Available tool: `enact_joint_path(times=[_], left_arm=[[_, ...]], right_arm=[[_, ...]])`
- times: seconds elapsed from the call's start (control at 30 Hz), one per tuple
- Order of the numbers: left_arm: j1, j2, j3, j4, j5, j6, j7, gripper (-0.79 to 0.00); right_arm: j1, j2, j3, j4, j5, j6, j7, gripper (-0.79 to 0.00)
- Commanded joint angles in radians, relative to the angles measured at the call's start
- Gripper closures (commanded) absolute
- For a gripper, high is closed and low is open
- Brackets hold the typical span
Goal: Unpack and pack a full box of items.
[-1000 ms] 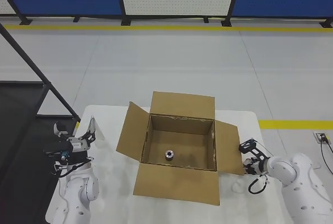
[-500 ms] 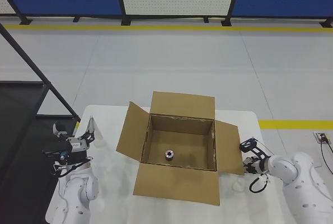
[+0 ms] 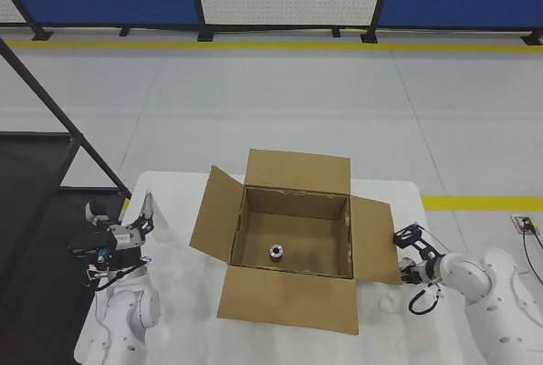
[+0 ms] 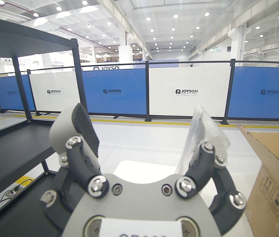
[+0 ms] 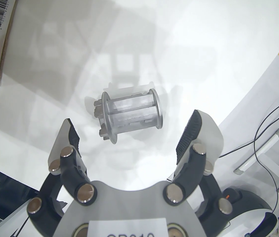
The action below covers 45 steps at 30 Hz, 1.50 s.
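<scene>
Right wrist view: the right gripper (image 5: pixel 132 121) hangs spread wide over a metal spool (image 5: pixel 129 118) lying sideways on the white table (image 5: pixel 183 50), near the open cardboard box (image 3: pixel 289 303). The left gripper (image 4: pixel 139 114), also spread, has clear plastic film (image 4: pixel 203 129) clinging to one finger; a small ring (image 3: pixel 276 251) sits inside the box.

One cardboard box (image 3: pixel 289 297) sits on one table (image 3: pixel 180 283). There are two metal spools: one spool (image 3: pixel 276 251) inside the box, the other spool (image 5: pixel 130 115) near the table's right edge. One clear plastic bag (image 4: pixel 200 124).
</scene>
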<state>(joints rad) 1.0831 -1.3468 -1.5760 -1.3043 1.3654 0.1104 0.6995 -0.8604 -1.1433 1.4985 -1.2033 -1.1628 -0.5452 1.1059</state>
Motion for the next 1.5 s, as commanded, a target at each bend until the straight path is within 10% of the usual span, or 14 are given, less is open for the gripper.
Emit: enact_joint_path(times=[0.0, 0.8, 1.13, 1.47], left_arm=[[0.002, 0.000, -0.001, -0.002, -0.001, -0.001, 0.001, -0.785], [0.011, 0.001, -0.007, -0.010, -0.001, -0.007, 0.003, -0.785], [0.006, 0.002, -0.007, -0.011, 0.002, -0.011, 0.002, -0.785], [0.029, 0.003, -0.039, -0.025, -0.035, -0.002, 0.020, -0.785]], right_arm=[[-0.001, 0.003, -0.003, -0.005, 0.002, 0.003, 0.002, -0.785], [-0.026, 0.039, 0.044, -0.103, 0.057, 0.105, -0.013, -0.785], [-0.114, 0.056, 0.195, -0.463, 0.180, 0.309, -0.039, -0.785], [-0.028, 0.039, -0.057, -0.657, 0.223, 0.368, 0.005, -0.785]])
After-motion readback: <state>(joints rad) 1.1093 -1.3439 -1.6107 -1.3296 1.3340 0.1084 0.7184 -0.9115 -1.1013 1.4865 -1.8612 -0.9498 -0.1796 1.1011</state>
